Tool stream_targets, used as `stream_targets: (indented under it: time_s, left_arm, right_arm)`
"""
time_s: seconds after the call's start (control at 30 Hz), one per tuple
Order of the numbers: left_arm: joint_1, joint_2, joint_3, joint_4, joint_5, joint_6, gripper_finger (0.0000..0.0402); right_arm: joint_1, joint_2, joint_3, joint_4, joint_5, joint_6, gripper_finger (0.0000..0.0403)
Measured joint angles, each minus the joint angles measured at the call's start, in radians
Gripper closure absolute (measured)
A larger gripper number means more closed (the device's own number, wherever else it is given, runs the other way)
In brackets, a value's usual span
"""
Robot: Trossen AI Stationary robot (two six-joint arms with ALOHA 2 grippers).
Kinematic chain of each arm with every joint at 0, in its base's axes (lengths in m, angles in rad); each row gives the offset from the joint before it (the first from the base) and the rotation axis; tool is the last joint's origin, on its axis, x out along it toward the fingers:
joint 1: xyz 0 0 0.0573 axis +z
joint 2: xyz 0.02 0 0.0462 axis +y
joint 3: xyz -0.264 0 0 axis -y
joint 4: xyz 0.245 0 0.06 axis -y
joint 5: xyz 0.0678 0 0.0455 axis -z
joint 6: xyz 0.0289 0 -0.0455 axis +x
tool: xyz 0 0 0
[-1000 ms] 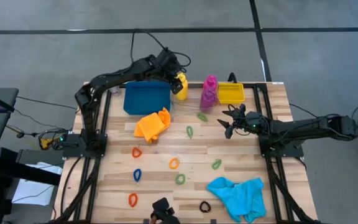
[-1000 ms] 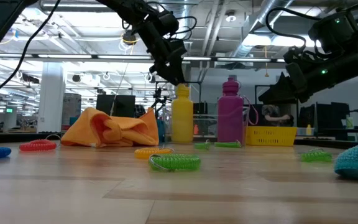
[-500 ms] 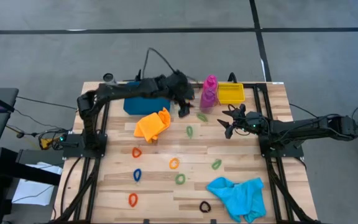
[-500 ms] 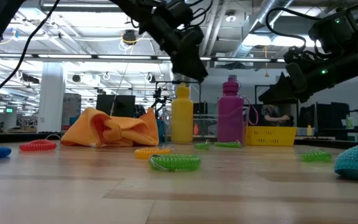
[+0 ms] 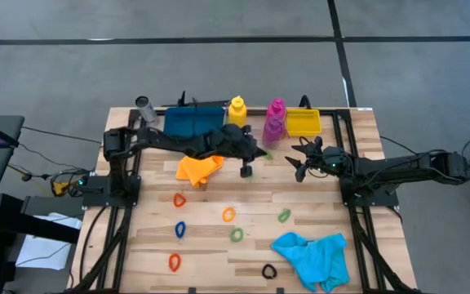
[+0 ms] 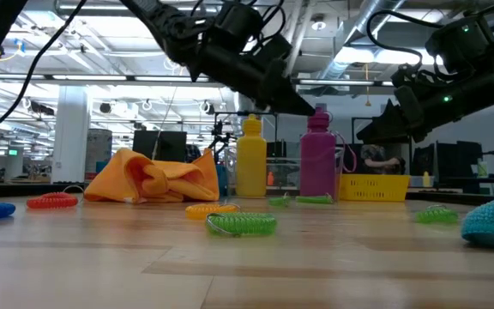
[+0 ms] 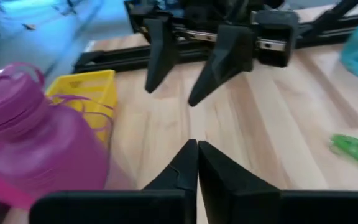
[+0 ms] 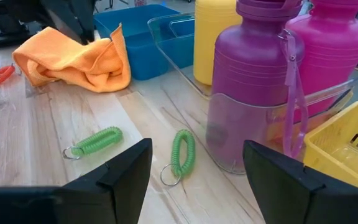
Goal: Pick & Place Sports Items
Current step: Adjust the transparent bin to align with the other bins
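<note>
At the near edge of the table lie the cyan cloth (image 5: 312,256), a black ring (image 5: 268,271) and a red ring (image 5: 174,262). Farther in lie a blue ring (image 5: 179,229), a yellow ring (image 5: 228,215) and two green rings (image 5: 236,234) (image 5: 284,216). At mid-table the orange cloth (image 5: 197,167) lies partly under the left arm, which reaches across from the left side. The left gripper (image 5: 254,153) hangs above the table beside the magenta bottle (image 5: 275,111), its fingers pressed together with nothing between them. The right gripper (image 5: 303,156) hovers just right of it, fingers spread wide and empty, facing the bottles. At the far edge, from left to right, stand the blue tray (image 5: 190,125), the yellow bottle (image 5: 237,110), the magenta bottle with the purple bottle (image 8: 248,81) close in front of it, and the yellow bin (image 5: 302,122).
</note>
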Motion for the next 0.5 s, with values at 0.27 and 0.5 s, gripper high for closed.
stream_targets:
  time_s: [0.27,0.5]
  left_arm:
    - [-0.006,0.059,-0.052,0.14,-0.026,-0.079,0.0401]
    - [-0.01,0.186,-0.036,0.279,-0.131,-0.127,0.0401]
  right_arm:
    - [0.0,0.0,0.0,0.0,0.0,0.0,0.0159]
    - [0.0,0.0,0.0,0.001,0.001,-0.007,0.0159]
